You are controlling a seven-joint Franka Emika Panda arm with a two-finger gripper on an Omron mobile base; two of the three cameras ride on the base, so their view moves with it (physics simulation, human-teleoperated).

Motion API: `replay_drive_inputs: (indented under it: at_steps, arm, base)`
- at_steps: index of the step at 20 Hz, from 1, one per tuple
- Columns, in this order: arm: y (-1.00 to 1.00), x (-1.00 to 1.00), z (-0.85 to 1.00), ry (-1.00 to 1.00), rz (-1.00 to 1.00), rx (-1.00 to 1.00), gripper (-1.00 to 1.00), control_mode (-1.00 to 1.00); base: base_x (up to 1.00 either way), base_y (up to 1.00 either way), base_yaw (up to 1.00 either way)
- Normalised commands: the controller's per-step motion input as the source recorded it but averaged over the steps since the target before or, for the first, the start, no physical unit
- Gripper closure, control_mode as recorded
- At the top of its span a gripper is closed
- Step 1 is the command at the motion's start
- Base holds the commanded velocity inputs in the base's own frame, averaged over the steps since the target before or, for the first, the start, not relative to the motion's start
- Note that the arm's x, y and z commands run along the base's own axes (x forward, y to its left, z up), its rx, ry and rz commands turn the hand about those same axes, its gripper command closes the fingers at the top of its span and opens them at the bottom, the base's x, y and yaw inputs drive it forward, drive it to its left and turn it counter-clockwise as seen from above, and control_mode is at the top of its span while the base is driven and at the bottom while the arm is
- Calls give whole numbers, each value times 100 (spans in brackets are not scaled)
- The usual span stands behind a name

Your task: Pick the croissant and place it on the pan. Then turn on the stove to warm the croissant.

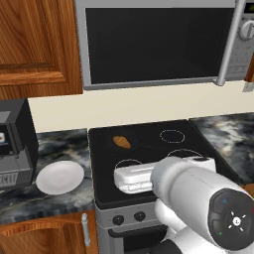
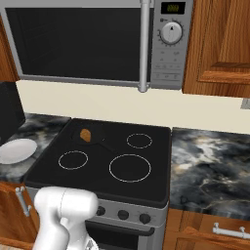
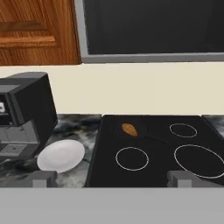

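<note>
Kitchen: stove (image 2: 105,161), microwave (image 2: 93,41), wooden cabinets (image 2: 219,46), marble counter (image 2: 210,161).

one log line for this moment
croissant: in pan | plate: bare | gripper: open, holding nothing | stove: knobs untouched

Marble counter (image 1: 64,201): white plate (image 1: 60,177), black machine (image 1: 16,144) at left. Stove (image 2: 146,183) carries pan (image 2: 95,133).

Golden-brown croissant (image 1: 122,142) in black pan (image 1: 130,136) on black stove (image 2: 146,185), white plate (image 1: 60,177), grey-marbled counter (image 2: 210,171)
</note>
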Motion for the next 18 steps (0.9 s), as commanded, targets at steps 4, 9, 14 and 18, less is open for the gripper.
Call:
replay_drive_inputs:
  at_steps: [4,9,14,18]
  arm:
    - [34,49,-100,-28,8,0,-100,-100]
    - [22,46,-100,-26,7,0,-100,-100]
    - [0,1,-100,-15,4,-2,-100,-100]
    - [0,-15,-100,-3,4,-5,-100,-100]
  base:
    - [0,0,0]
    - [0,0,0]
    - [0,0,0]
    - [0,0,0]
